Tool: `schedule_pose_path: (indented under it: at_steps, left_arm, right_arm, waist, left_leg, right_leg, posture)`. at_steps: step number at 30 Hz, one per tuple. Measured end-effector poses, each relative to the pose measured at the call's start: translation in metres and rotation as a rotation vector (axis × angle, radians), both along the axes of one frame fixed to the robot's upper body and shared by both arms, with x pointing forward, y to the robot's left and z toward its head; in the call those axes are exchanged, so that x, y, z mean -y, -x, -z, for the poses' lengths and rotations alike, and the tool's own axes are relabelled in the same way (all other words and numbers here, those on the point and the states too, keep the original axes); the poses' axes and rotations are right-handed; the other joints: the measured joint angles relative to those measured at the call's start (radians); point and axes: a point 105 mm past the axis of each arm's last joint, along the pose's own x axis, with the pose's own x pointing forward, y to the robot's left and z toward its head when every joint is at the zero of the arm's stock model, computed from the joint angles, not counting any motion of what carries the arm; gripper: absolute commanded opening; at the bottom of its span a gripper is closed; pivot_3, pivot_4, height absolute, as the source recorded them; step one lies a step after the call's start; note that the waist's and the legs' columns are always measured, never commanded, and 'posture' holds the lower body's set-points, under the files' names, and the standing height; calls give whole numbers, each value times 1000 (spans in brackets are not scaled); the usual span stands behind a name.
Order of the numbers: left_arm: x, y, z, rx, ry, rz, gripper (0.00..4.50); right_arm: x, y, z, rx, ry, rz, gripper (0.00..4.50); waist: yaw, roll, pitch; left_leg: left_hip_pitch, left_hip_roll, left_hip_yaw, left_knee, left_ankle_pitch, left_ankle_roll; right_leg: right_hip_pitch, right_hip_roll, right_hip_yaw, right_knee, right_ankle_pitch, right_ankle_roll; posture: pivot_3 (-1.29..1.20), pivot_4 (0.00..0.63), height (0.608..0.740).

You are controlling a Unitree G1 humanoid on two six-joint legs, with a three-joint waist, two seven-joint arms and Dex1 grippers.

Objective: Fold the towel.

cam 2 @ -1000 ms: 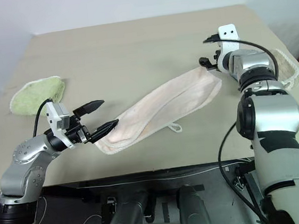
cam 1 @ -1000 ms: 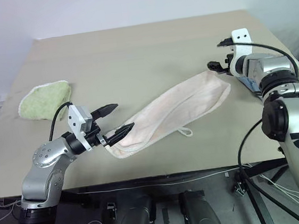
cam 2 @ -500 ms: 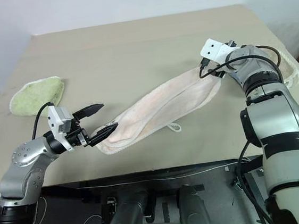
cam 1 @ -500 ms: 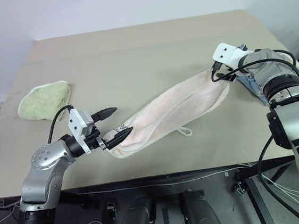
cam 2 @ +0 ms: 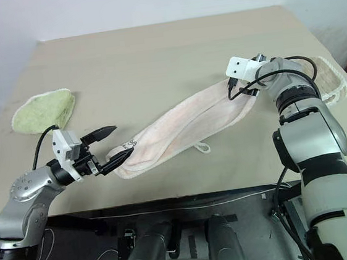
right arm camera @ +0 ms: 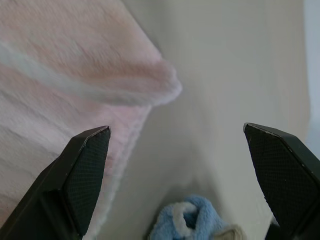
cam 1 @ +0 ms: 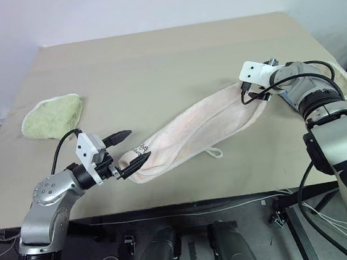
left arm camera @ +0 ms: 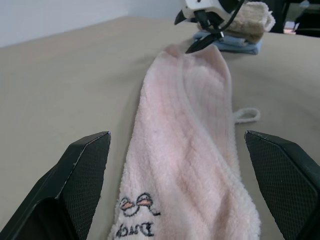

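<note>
Left end effector (cam 1: 125,150) open, fingers straddling the towel (cam 1: 198,129) at its near, printed end. Right end effector (cam 1: 252,92) open too, poised at the far end. Towel lies stretched diagonally across the worktop (cam 1: 154,64), folded lengthwise. Step in hand: reaching for the ends. Next, probably: close both on the cloth before lifting.

Both arms are built of rounded silver-grey metal segments joined by black bands, each ending in a white angular wrist block, a looping black cable and a gripper of two tapered black fingers with cross-hatched inner pads, the left gripper (cam 1: 125,150) and the right gripper (left arm camera: 199,31).
</note>
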Motion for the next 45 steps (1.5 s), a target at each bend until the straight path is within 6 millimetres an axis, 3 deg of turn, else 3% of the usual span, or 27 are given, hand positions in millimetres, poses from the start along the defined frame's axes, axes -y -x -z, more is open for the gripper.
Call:
schedule_pose_path:
  at_steps: [4, 12, 15, 19, 26, 30, 35, 38, 45]
  left_arm:
    - [-2, 4, 5, -6, -4, -6, 4500]
    - [-1, 0, -2, 34, -11, 6, 4500]
    - [0, -2, -6, 48, -17, 9, 4500]
    - [-2, -2, -2, 34, -20, 3, 4500]
    - [-1, 1, 4, 30, -6, -3, 4500]
    - [1, 0, 8, 26, -3, 6, 4500]
    - [9, -6, 8, 28, 1, 50, 4500]
    - [14, -9, 7, 31, -2, 73, 4500]
    - [16, -10, 6, 34, -4, 82, 4500]
  right_arm:
    - [8, 2, -3, 5, 16, 15, 4488]
    - [-13, -1, 13, -31, 30, -31, 4488]
    - [-9, 0, 18, -58, -17, 39, 4488]
    - [8, 8, 20, -85, -335, 251, 4488]
    - [16, 28, 7, -237, -911, 436, 4488]
    - [15, 39, 13, -320, -1061, 519, 4488]
    - [19, 49, 35, -373, -1117, 609, 4488]
    - [22, 49, 37, -355, -1115, 627, 3903]
    - [25, 52, 39, -358, -1118, 641, 1560]
  waist:
    - [-1, 0, 0]
    - [-1, 0, 0]
    - [2, 0, 0]
    - [5, 0, 0]
    - [0, 0, 0]
    - [2, 0, 0]
    - [5, 0, 0]
    - [4, 0, 0]
    - [3, 0, 0]
  left_leg:
    - [1, 0, 0, 0, -1, 1]
    - [3, 0, 0, 0, -2, 0]
    - [3, 0, 0, 0, -2, 0]
    - [3, 0, 0, 0, -2, 0]
    - [3, 0, 0, -1, -3, 0]
    - [3, 0, 0, -1, -3, 0]
    - [2, 0, 0, 0, -3, 1]
    - [2, 0, 0, 0, -3, 1]
    - [2, 0, 0, 0, -3, 1]
  right_leg:
    - [0, 0, 0, 1, 0, 0]
    - [1, 0, 0, 2, 0, -1]
    - [1, 0, 0, 2, 0, -1]
    - [2, 0, 0, 2, 0, -1]
    - [2, 0, 0, 2, -1, -1]
    - [2, -1, 0, 2, -1, -2]
    - [2, -1, 0, 1, -1, -1]
    - [2, -1, 0, 1, -1, -1]
    - [2, -1, 0, 1, -1, -1]
  posture:
    - [0, 150, 740]
    - [0, 150, 740]
    - [0, 150, 740]
    - [0, 150, 740]
    - [0, 150, 740]
    - [0, 150, 740]
    - [0, 150, 740]
    - [0, 150, 740]
    - [0, 150, 740]
